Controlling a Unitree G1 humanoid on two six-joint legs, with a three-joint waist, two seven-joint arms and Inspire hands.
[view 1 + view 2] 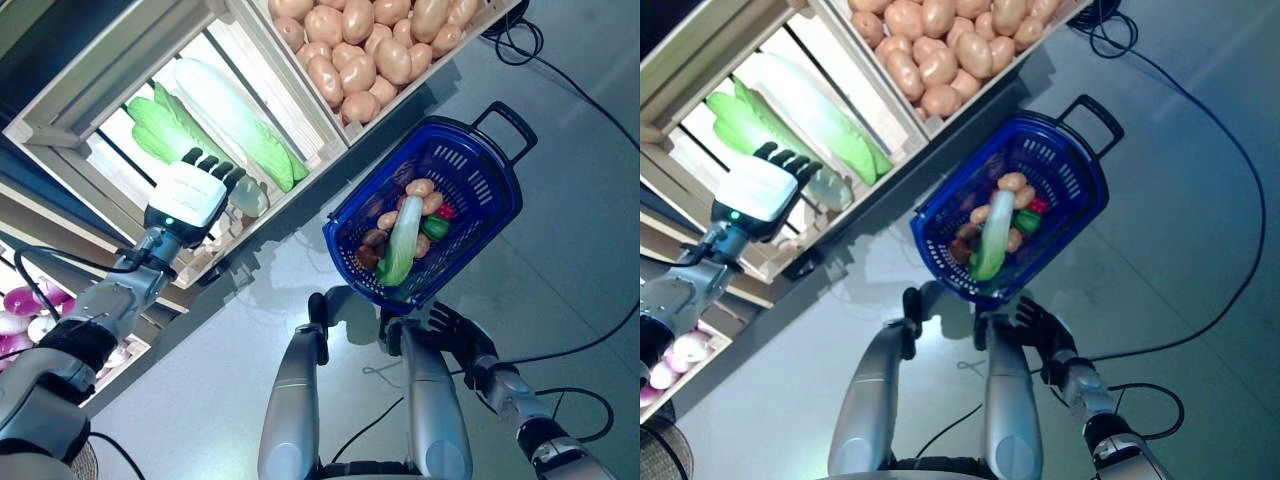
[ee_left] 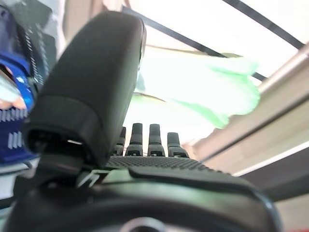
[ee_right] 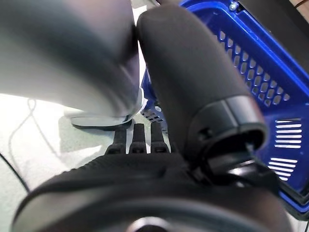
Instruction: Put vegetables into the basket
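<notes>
A blue handled basket (image 1: 478,160) stands on the floor, holding a long green-white cabbage (image 1: 404,240), potatoes (image 1: 421,188) and a red vegetable. My left hand (image 1: 190,195) is open and reaches into a wooden crate (image 1: 60,110) of long green cabbages (image 1: 235,120). Its straight fingers (image 2: 154,137) point at the nearest cabbage (image 2: 203,82) and grip nothing. My right hand (image 1: 455,330) hangs open and empty beside the basket's near end (image 3: 270,96).
A crate of potatoes (image 1: 370,45) stands next to the cabbage crate. A lower crate at the left holds purple onions (image 1: 18,305). Grey floor lies right of the basket.
</notes>
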